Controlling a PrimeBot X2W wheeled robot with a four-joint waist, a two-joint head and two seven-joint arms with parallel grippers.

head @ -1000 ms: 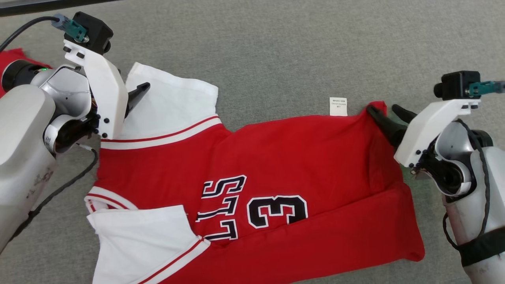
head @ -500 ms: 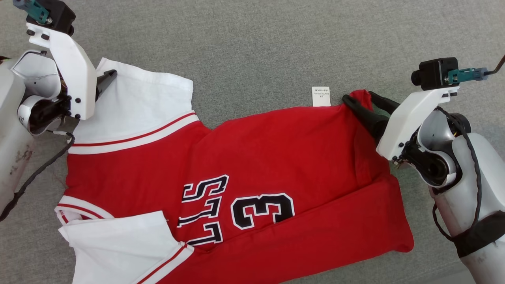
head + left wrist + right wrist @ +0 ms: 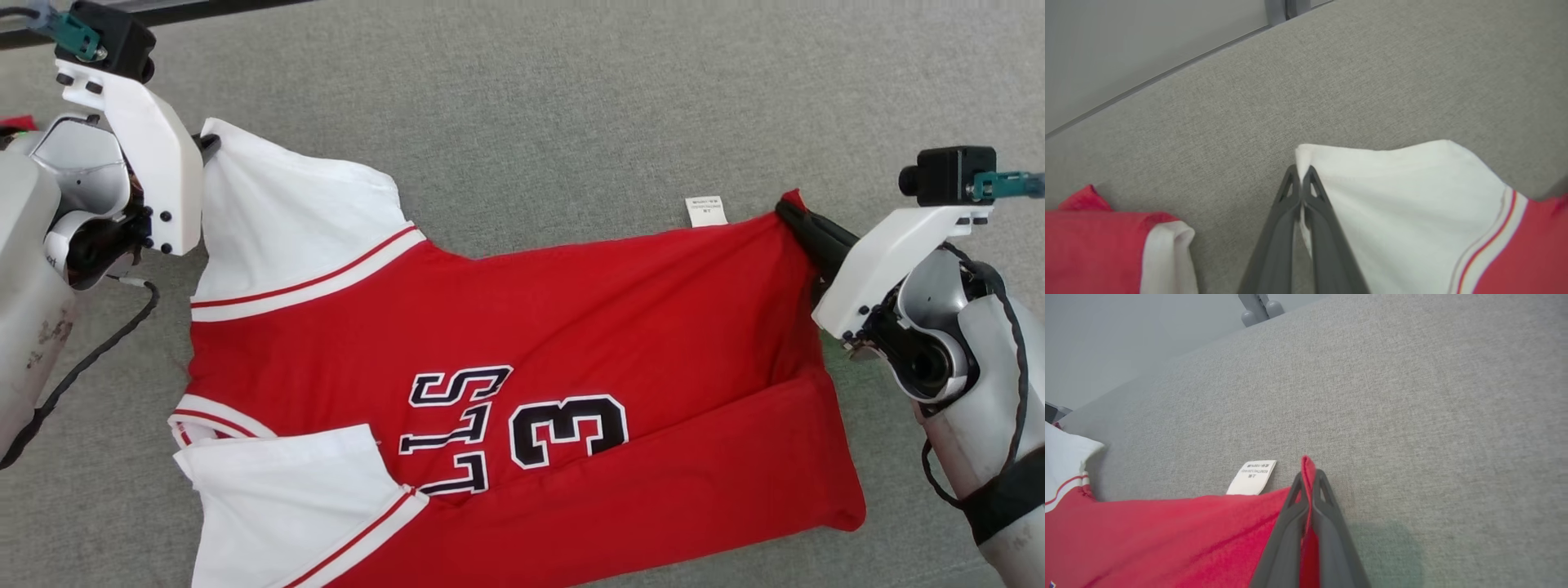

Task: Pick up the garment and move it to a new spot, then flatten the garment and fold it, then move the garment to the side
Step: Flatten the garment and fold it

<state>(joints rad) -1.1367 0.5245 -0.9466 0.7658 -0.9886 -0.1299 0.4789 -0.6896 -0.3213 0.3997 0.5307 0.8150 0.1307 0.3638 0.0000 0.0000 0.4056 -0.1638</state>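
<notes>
The garment (image 3: pixel 571 318) is a red jersey with white sleeves and a black "3", lying spread across the grey surface with its lower edge folded up. My left gripper (image 3: pixel 206 145) is shut on the corner of the upper white sleeve (image 3: pixel 286 220); in the left wrist view the gripper (image 3: pixel 1301 173) pinches that sleeve (image 3: pixel 1404 204) at its tip. My right gripper (image 3: pixel 793 214) is shut on the red hem corner, which pokes up between the fingers of the gripper (image 3: pixel 1308 475) in the right wrist view. A white care label (image 3: pixel 706 211) sticks out beside it.
The grey fabric surface (image 3: pixel 531 98) stretches wide behind the jersey. Another red and white cloth (image 3: pixel 1106 245) lies to the left of my left gripper. A dark edge (image 3: pixel 204 10) runs along the top left, and a black cable (image 3: pixel 82 367) hangs from my left arm.
Both grippers have closed, the left on the white sleeve corner and the right on the red hem corner. The upper edge of the jersey now runs tauter between them. The head view has shifted.
</notes>
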